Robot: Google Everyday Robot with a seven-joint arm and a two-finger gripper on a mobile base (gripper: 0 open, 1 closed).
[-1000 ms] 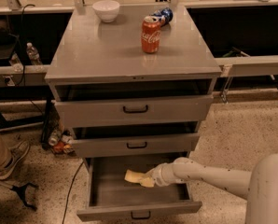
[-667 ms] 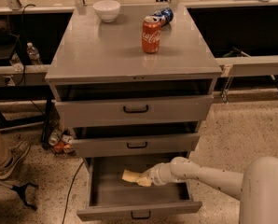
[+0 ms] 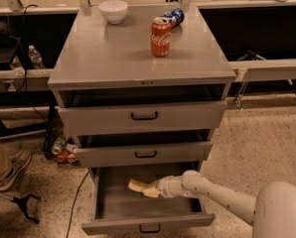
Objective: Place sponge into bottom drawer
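From my end, the claw (image 3: 149, 189) is down inside the open bottom drawer (image 3: 148, 224), clamped on one end of the sponge (image 3: 136, 185). The sponge is a pale yellow, soft-looking foam block with rounded, wavy edges, and it sticks out to the left of the claw over the drawer's floor. I can't tell whether its underside touches the metal.

The arm (image 3: 215, 193) comes in low from the bottom right. It's smooth white tubing, nearly level, with a fat rounded joint at the frame's edge, and it reaches over the drawer's right wall.

The bench (image 3: 108, 53) is plain grey metal with a flat, slightly glossy top, and all three drawers are pulled out a bit — the bottom one the furthest. Each front has a small black handle.

On the bench top there's a white bowl (image 3: 113, 10) at the back left, a red Coca-Cola can (image 3: 160, 29) standing upright, and a blue can (image 3: 174, 17) lying on its side just behind it.
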